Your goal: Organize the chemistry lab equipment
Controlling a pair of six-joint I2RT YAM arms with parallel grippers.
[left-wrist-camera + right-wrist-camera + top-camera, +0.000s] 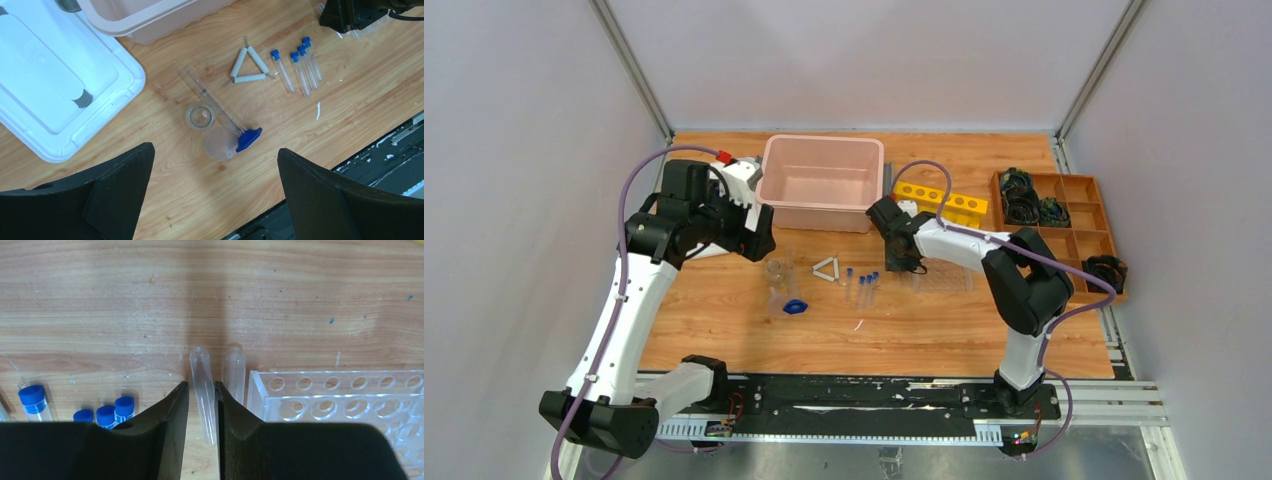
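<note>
My right gripper (201,385) is low over the table, closing on a clear uncapped tube (199,362) that lies lengthwise between its fingers. A second bare tube (235,367) lies beside it, against the clear tube rack (340,395). Several blue-capped tubes (105,415) lie to its left. My left gripper (214,150) is wide open and empty, high above the table. Below it are a glass beaker (200,117), a clear funnel-like cup (217,145), the small blue piece (248,139) on the end of a clear cylinder, the white triangle frame (248,65) and the capped tubes (297,70).
A pink bin (822,180) stands at the back centre, with a yellow rack (939,203) to its right. A wooden compartment tray (1054,220) sits at the right edge. A white plastic tub (55,85) lies at the left, under my left arm.
</note>
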